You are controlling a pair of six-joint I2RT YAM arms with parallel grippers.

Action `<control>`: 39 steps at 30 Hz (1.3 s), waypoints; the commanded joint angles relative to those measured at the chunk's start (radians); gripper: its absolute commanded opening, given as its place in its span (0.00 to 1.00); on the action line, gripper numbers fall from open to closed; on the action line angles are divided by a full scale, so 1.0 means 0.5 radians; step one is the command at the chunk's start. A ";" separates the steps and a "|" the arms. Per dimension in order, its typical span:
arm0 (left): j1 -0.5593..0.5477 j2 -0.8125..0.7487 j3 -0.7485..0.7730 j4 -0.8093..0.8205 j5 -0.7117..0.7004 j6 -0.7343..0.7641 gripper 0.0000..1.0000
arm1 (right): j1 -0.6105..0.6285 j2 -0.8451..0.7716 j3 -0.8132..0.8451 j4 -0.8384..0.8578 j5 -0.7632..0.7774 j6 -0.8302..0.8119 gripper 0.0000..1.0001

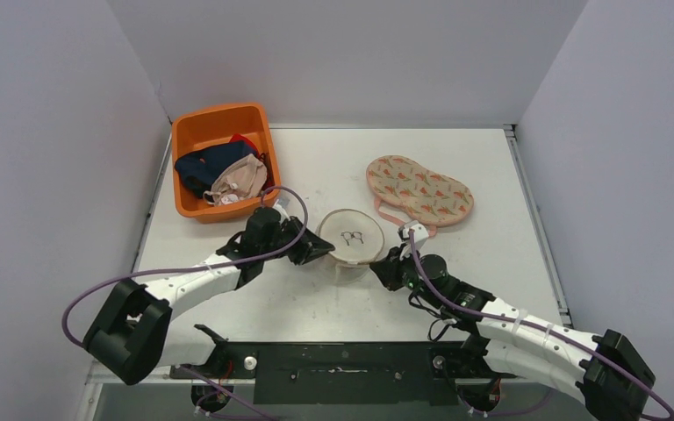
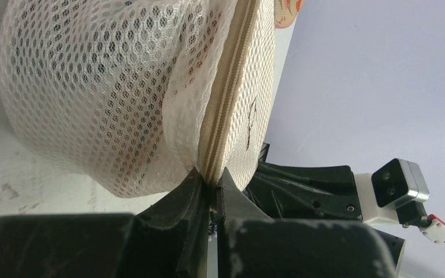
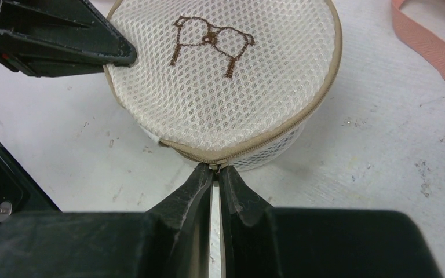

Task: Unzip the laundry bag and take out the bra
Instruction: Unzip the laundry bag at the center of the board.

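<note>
Mesh is bunching in my left claw [image 2: 213,188], clamping tight on the seam at nine o'clock of the laundry bag [image 1: 351,235], sitting zipped mid-table. At five o'clock my right claw [image 3: 215,174] is pinching the zip pull [image 3: 215,165]. Unzipping is only beginning. Next, I judge, comes dragging that pull round the rim.

We note a robot test cell in a lab, not a home. Plain pale partition panels [image 1: 53,132] close in a scuffed white table [image 1: 316,167] on three sides. Behind the right gripper [image 1: 384,268], a black mounting rail [image 1: 342,368] carries the arm bases, and purple cables [image 1: 175,269] loop free. Beyond the left gripper [image 1: 320,250], an orange bin [image 1: 219,118] holds sample garments [image 1: 228,171].
</note>
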 commanded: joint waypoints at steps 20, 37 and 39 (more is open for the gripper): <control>-0.030 0.222 0.530 -0.302 -0.307 0.581 0.79 | 0.221 0.091 -0.022 0.250 0.215 0.273 0.05; -0.395 -0.100 0.186 -0.058 -0.641 0.258 0.61 | 0.259 0.374 0.179 0.374 0.120 0.218 0.05; -0.388 -0.027 0.212 -0.043 -0.634 0.258 0.57 | 0.262 0.366 0.179 0.368 0.100 0.214 0.05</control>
